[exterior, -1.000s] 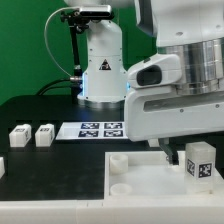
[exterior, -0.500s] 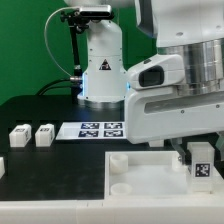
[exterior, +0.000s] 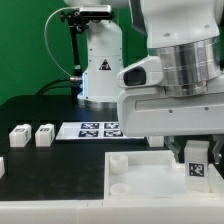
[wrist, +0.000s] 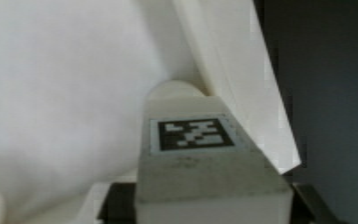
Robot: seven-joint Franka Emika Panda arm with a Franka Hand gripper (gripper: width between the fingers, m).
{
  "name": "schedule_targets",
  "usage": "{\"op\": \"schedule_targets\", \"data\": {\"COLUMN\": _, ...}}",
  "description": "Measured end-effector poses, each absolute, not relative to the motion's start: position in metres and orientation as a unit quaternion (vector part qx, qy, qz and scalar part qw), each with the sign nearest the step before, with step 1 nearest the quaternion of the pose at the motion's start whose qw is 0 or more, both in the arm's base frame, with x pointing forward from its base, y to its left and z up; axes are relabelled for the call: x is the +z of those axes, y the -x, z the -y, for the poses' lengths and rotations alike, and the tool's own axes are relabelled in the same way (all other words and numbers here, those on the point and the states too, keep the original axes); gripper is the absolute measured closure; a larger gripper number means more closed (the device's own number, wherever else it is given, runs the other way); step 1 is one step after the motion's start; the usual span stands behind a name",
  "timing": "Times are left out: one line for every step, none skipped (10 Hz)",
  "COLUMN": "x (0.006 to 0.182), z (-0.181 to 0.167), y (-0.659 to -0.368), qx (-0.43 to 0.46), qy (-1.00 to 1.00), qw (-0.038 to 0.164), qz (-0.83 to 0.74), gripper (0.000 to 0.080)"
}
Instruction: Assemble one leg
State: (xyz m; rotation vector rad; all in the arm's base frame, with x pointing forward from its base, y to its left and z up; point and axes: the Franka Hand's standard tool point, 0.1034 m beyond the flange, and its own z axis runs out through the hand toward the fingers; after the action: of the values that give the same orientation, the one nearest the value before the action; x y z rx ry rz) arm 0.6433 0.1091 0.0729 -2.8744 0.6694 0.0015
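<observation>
My gripper (exterior: 196, 150) is shut on a white leg (exterior: 197, 163) with a black-and-white tag on its face. It holds the leg upright over the right side of the large white tray-like piece (exterior: 150, 180). In the wrist view the leg (wrist: 197, 150) fills the space between the two dark fingers (wrist: 119, 200), with the white piece (wrist: 69, 90) below it. Two more legs (exterior: 18, 137) (exterior: 44, 135) lie on the black table at the exterior view's left. A raised round socket (exterior: 119, 163) sits at the tray piece's near left corner.
The marker board (exterior: 100, 129) lies flat behind the tray piece. The robot base (exterior: 100, 65) stands at the back. Another small white part (exterior: 2, 166) shows at the left edge.
The arm has stayed nearly in place, and the gripper has closed on the leg over the tray piece.
</observation>
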Motion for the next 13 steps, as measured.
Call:
{"op": "schedule_targets", "data": {"x": 0.071, "z": -0.108, "y": -0.643, "qx": 0.004, "qy": 0.964, "qw": 0.105, "qz": -0.244, "gripper": 0.0502}}
{"op": "schedule_targets", "data": {"x": 0.071, "z": -0.108, "y": -0.643, "qx": 0.005, "qy": 0.963, "qw": 0.105, "qz": -0.249, "gripper": 0.0502}}
{"op": "schedule_targets", "data": {"x": 0.071, "z": -0.108, "y": -0.642, "qx": 0.006, "qy": 0.962, "qw": 0.105, "qz": -0.254, "gripper": 0.0502}}
{"op": "schedule_targets", "data": {"x": 0.071, "z": -0.108, "y": -0.642, "qx": 0.006, "qy": 0.962, "qw": 0.105, "qz": -0.253, "gripper": 0.0502}}
{"op": "schedule_targets", "data": {"x": 0.07, "z": -0.108, "y": -0.642, "qx": 0.006, "qy": 0.961, "qw": 0.105, "qz": -0.256, "gripper": 0.0502}}
{"op": "schedule_targets", "data": {"x": 0.069, "z": -0.11, "y": -0.64, "qx": 0.016, "qy": 0.928, "qw": 0.105, "qz": -0.356, "gripper": 0.0502}}
{"op": "schedule_targets", "data": {"x": 0.069, "z": -0.115, "y": -0.638, "qx": 0.027, "qy": 0.888, "qw": 0.1, "qz": -0.447, "gripper": 0.0502}}
{"op": "schedule_targets", "data": {"x": 0.068, "z": -0.12, "y": -0.638, "qx": 0.037, "qy": 0.83, "qw": 0.098, "qz": -0.548, "gripper": 0.0502}}
{"op": "schedule_targets", "data": {"x": 0.068, "z": -0.121, "y": -0.639, "qx": 0.044, "qy": 0.77, "qw": 0.097, "qz": -0.628, "gripper": 0.0502}}
{"op": "schedule_targets", "data": {"x": 0.068, "z": -0.12, "y": -0.639, "qx": 0.048, "qy": 0.735, "qw": 0.094, "qz": -0.67, "gripper": 0.0502}}
{"op": "schedule_targets", "data": {"x": 0.067, "z": -0.122, "y": -0.637, "qx": 0.05, "qy": 0.715, "qw": 0.091, "qz": -0.691, "gripper": 0.0502}}
{"op": "schedule_targets", "data": {"x": 0.067, "z": -0.121, "y": -0.637, "qx": 0.048, "qy": 0.729, "qw": 0.091, "qz": -0.677, "gripper": 0.0503}}
{"op": "schedule_targets", "data": {"x": 0.067, "z": -0.121, "y": -0.637, "qx": 0.046, "qy": 0.746, "qw": 0.092, "qz": -0.657, "gripper": 0.0354}}
